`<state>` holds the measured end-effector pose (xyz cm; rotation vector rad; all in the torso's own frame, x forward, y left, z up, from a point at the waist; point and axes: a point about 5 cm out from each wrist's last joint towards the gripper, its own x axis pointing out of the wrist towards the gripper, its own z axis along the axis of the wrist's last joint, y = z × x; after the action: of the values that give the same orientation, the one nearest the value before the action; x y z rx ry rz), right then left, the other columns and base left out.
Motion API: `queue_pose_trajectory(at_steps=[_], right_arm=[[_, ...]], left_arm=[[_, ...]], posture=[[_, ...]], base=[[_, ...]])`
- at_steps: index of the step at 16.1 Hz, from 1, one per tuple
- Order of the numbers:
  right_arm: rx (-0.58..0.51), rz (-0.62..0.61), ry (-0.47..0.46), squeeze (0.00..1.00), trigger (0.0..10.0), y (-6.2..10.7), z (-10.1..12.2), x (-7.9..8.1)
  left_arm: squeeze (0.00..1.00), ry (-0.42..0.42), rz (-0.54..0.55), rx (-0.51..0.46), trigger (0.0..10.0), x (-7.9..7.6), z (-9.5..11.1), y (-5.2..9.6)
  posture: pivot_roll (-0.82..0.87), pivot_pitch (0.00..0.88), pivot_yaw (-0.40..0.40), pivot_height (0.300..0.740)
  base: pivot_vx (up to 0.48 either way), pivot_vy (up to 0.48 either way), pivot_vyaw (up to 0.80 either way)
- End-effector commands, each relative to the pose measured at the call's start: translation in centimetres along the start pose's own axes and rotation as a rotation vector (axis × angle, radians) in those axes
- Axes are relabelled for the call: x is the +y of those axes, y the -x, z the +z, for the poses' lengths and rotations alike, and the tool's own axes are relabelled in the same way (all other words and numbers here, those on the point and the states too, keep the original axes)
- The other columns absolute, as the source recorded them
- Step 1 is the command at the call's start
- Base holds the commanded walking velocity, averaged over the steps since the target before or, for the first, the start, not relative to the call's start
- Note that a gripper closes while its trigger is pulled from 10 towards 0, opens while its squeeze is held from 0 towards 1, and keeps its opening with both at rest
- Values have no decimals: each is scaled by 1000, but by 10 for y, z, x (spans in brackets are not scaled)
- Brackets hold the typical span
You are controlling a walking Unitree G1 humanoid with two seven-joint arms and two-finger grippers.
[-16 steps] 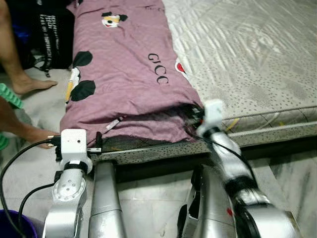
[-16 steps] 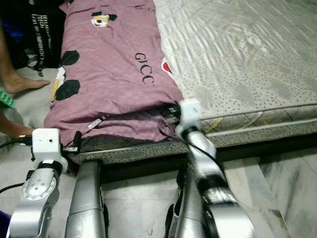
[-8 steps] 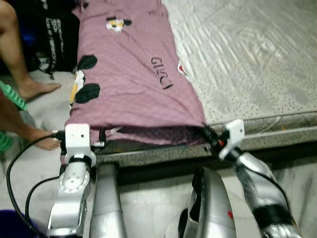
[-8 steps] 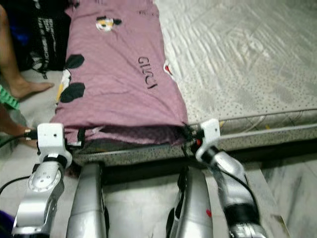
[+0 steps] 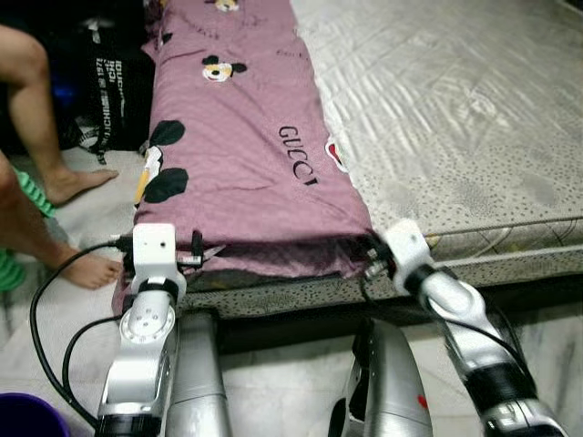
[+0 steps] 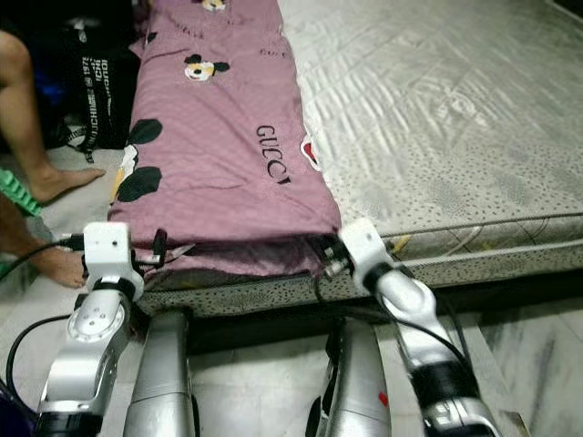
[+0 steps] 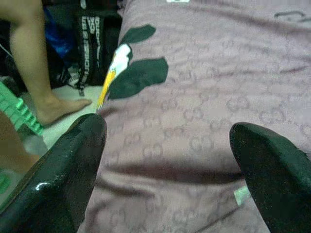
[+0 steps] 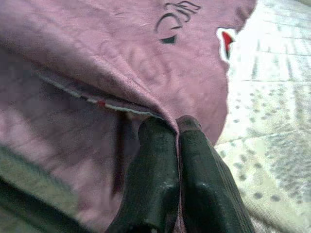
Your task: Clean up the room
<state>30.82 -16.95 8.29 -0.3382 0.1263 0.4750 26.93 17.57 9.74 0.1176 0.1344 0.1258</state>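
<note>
A purple blanket (image 5: 246, 155) with cartoon prints and lettering lies folded lengthwise along the left side of a bare grey mattress (image 5: 455, 109). My right gripper (image 5: 370, 261) is at the blanket's near right corner by the mattress edge. In the right wrist view the right gripper (image 8: 174, 124) is shut on the blanket's hem. My left gripper (image 5: 200, 252) hovers at the near left corner. In the left wrist view the left gripper (image 7: 167, 131) is open, with the blanket (image 7: 204, 111) lying between and beyond the fingers, not pinched.
A person's legs (image 5: 36, 118) and bare foot (image 5: 86, 270) are on the floor left of the bed, close to my left arm. A black bag (image 5: 114, 82) leans there. A black cable (image 5: 41, 309) loops off my left arm, and a purple bucket (image 5: 23, 414) sits at the lower left.
My right gripper has drawn the blanket's near right corner toward the front edge of the mattress, flattening the fold. The left gripper stays at the left corner. The camera has shifted.
</note>
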Motion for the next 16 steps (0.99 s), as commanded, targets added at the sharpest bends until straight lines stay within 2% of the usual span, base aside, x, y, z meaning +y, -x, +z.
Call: queue_pose_trajectory(at_steps=[1,2,4,5,6,8,11,14,15,16], right_arm=[[32,-11,-4,82,10000,-2,-3,0],[55,-28,39,1000,10000,-4,-5,-2],[123,-74,125,1000,10000,-5,-10,-11],[180,-135,124,1000,10000,-2,-16,-22],[244,-157,79,1000,10000,7,-27,-32],[289,-129,59,1000,10000,19,-40,-29],[396,-72,16,1000,10000,52,-66,-6],[389,-118,-35,1000,10000,70,-70,2],[377,-128,-42,1000,10000,71,-70,2],[331,-193,-39,1000,10000,75,-66,-4]], left_arm=[[0,-5,15,4,10000,3,-2,-2],[0,-5,21,1,10000,4,-2,-3],[0,-6,33,-2,10000,7,-3,-4],[0,-6,40,-2,10000,9,-4,-4],[0,-7,42,-1,10000,9,-6,-5],[0,-5,43,-4,10000,8,-6,-6],[0,-2,42,-10,10000,6,-7,-8],[0,1,37,-12,10000,3,-8,-8],[0,1,37,-12,10000,3,-8,-8],[0,1,34,-13,10000,3,-9,-8]], posture=[[137,0,-31,490],[139,0,-34,490],[139,0,-41,490],[136,0,-44,490],[129,0,-51,490],[125,0,-57,490],[114,0,-67,490],[110,0,-69,490],[107,0,-68,490],[104,0,-66,490]], base=[[0,0,0],[0,0,0],[0,0,0],[0,0,0],[0,0,0],[0,0,0],[0,0,0],[0,0,0],[0,0,0],[0,0,0]])
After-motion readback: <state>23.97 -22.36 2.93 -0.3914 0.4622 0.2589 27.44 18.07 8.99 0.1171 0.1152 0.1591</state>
